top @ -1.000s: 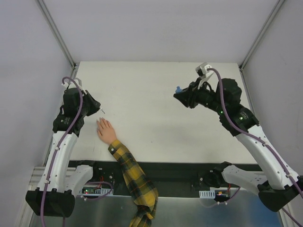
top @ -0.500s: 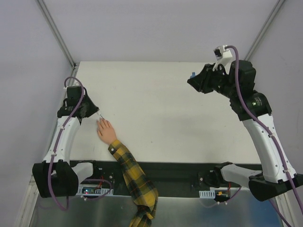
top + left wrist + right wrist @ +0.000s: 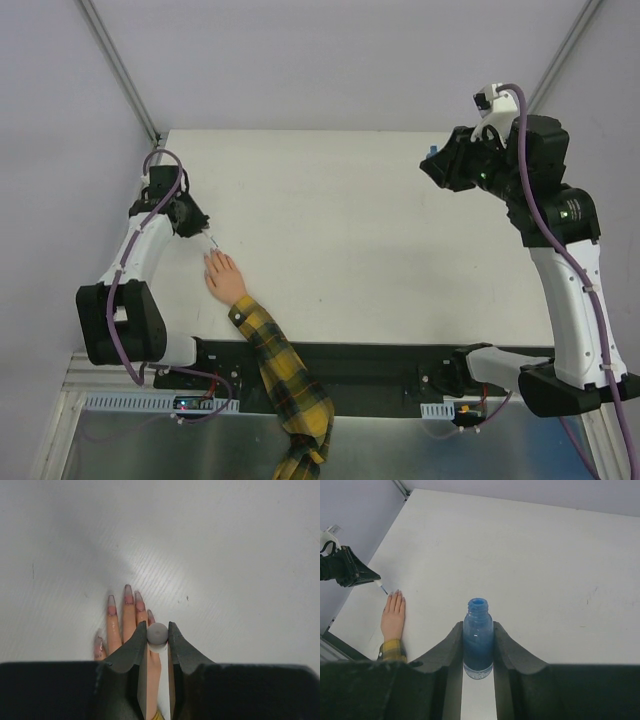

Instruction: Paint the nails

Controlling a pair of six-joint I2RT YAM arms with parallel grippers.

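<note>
A small peach hand with a yellow-and-black plaid sleeve lies flat at the table's front left. In the left wrist view its nails look pinkish with grey tips. My left gripper is shut on a grey-capped nail brush, held just above the fingers, with the thin tip next to the fingertips. My right gripper is raised at the back right, shut on an uncapped blue polish bottle. The hand also shows in the right wrist view.
The white table is bounded by grey walls on the left, back and right, with metal frame posts at the back corners. The dark front edge runs past the arm bases.
My right arm has lifted the blue bottle up and toward the back right. My left arm has come down, lowering the brush tip to the fingertips.
</note>
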